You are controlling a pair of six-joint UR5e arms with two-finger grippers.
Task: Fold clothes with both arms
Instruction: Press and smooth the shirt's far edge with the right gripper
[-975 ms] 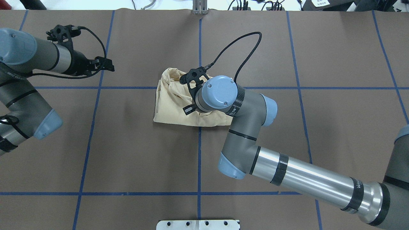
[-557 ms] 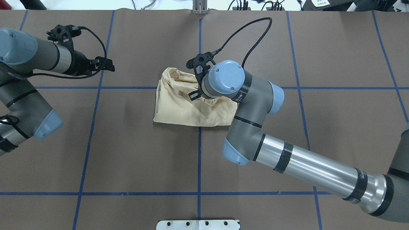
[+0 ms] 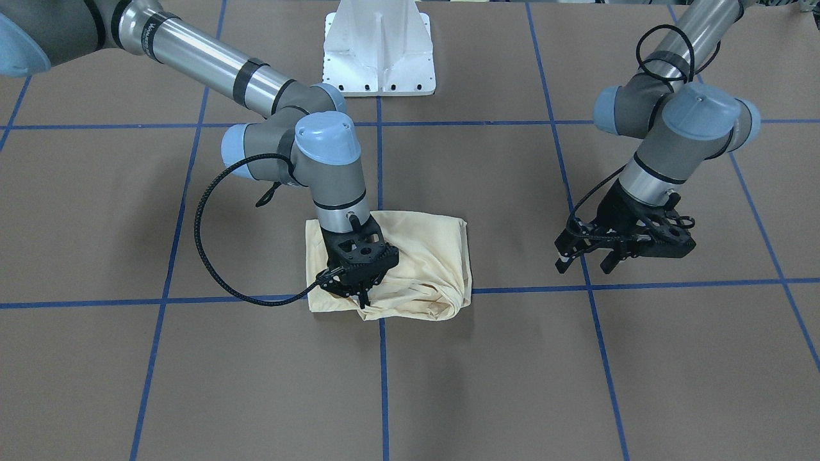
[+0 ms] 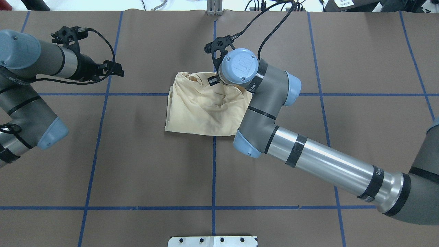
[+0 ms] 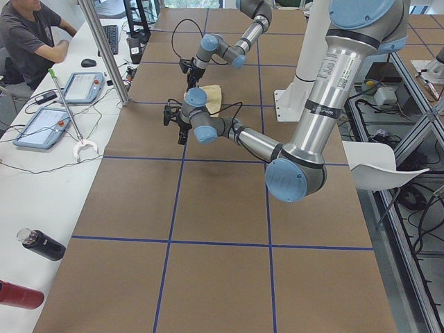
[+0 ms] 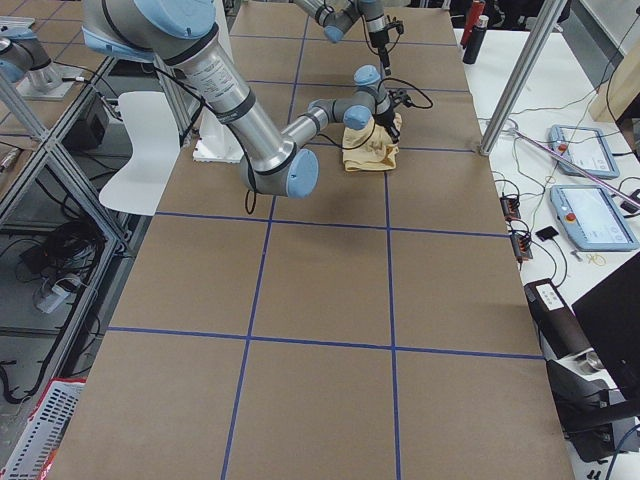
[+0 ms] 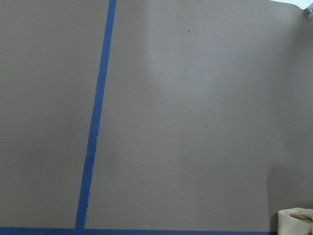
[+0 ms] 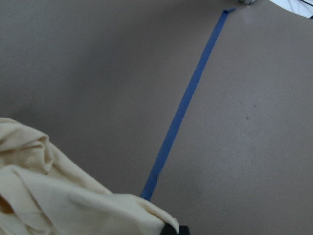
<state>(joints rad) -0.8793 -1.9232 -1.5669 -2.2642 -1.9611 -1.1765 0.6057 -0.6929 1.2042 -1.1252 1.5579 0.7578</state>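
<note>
The clothes, one pale cream shirt (image 4: 199, 109), lie bunched in a rough rectangle at the table's middle; the same shirt (image 3: 429, 250) shows in the front view. My right gripper (image 3: 360, 296) points down at a slant at the shirt's far edge and is shut on a pinched fold of the cloth. In the overhead view the wrist covers its fingers. The right wrist view has the shirt (image 8: 58, 196) at its bottom left. My left gripper (image 4: 118, 69) hovers open over bare table well left of the shirt, holding nothing; it appears on the right in the front view.
Blue tape lines (image 4: 214, 164) divide the brown table cover into squares. The white pedestal base (image 3: 379, 51) stands at the robot's side. In the exterior left view, a person (image 5: 31, 35) sits at a side bench with tablets (image 5: 41, 125) and bottles (image 5: 38, 244).
My right gripper has moved away from the robot across the shirt to its far edge, drawing a fold of cloth along. The left arm has stayed still.
</note>
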